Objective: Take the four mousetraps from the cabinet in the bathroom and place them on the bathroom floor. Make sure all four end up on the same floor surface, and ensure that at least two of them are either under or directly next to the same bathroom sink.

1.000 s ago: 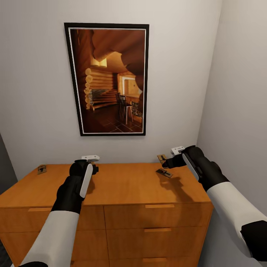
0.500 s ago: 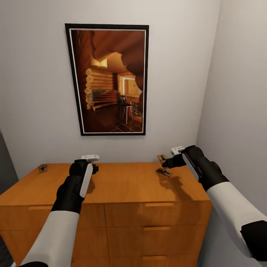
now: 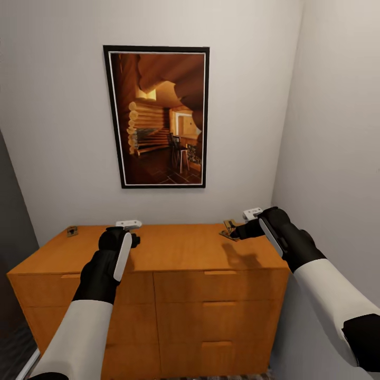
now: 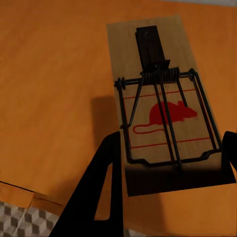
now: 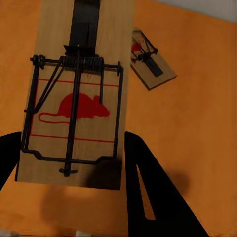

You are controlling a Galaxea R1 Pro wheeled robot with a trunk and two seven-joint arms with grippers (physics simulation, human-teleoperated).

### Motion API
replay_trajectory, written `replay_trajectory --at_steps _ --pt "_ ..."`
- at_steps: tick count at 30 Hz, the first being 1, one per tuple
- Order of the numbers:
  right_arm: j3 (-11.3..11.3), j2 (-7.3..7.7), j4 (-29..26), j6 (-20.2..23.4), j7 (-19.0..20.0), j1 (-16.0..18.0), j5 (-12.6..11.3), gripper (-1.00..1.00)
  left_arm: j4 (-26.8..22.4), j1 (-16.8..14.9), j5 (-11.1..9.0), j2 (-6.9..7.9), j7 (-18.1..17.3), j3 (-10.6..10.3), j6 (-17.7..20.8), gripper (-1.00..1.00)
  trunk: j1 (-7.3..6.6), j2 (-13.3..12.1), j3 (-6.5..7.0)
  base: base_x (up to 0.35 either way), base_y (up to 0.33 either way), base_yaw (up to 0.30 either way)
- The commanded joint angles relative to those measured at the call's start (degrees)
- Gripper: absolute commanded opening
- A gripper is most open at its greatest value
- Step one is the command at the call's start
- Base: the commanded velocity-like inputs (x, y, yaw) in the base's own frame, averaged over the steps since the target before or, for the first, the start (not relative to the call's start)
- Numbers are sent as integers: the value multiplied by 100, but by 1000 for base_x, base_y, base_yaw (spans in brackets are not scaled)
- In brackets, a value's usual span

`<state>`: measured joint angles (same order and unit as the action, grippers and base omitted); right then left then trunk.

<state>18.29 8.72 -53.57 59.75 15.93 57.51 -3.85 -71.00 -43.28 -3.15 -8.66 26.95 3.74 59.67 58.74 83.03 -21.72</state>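
A loose trap (image 3: 72, 231) lies at the cabinet's (image 3: 179, 253) back left corner; the left gripper (image 4: 168, 170) is clenched on a second trap (image 4: 160, 98), jaws spread just to its width, above the top's left half; the right gripper (image 5: 69, 163) clamps a third trap (image 5: 81, 89) likewise, over the back right corner; each is a tan board with a dark wire spring and a red mouse print; the right wrist view shows a fourth trap (image 5: 150, 61) lying on the top just beyond the held one; the left wrist view catches cube-patterned floor (image 4: 12, 222) past the cabinet's edge.
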Motion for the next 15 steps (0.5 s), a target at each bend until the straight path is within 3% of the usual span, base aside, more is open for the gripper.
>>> replay_trajectory --at_steps 1,15 --pt "17 7 -5 25 -20 6 -54 -100 -4 -5 -27 -6 38 7 19 -100 -1 5 -7 -57 0 0" --pt "14 6 -2 25 -20 6 -63 -100 15 -5 -69 -4 38 13 19 -100 -1 5 -7 -9 0 0"
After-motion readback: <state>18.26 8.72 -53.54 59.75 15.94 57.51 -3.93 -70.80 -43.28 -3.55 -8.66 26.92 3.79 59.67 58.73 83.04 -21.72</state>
